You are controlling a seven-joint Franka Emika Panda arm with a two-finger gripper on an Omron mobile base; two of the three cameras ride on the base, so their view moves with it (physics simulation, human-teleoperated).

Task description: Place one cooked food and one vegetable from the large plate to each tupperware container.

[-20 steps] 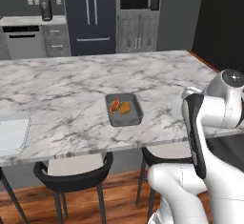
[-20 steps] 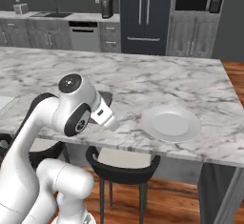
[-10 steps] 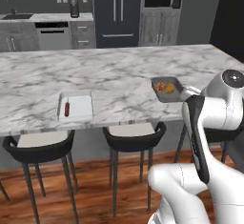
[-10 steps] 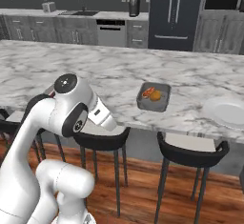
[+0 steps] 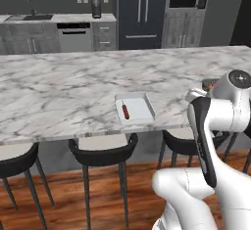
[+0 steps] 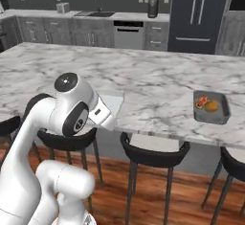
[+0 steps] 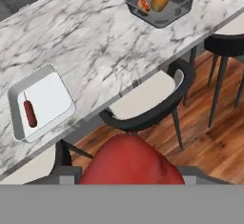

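On the marble counter point(image 5: 73, 92), near its front edge, the pale tupperware container point(image 5: 135, 108) holds one dark red sausage point(image 5: 126, 111) at its left side. Further right sits the dark grey container point(image 6: 211, 106) with an orange-brown cooked piece point(image 6: 212, 106) and a small red bit point(image 6: 201, 102). Over a black stool point(image 7: 152, 99), the gripper point(image 7: 129, 170) is clamped on a rounded red vegetable point(image 7: 129, 163).

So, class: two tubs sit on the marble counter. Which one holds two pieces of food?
The dark grey tub, holding an orange-brown piece beside a small red one. The pale tub holds just one item, a long dark red sausage.
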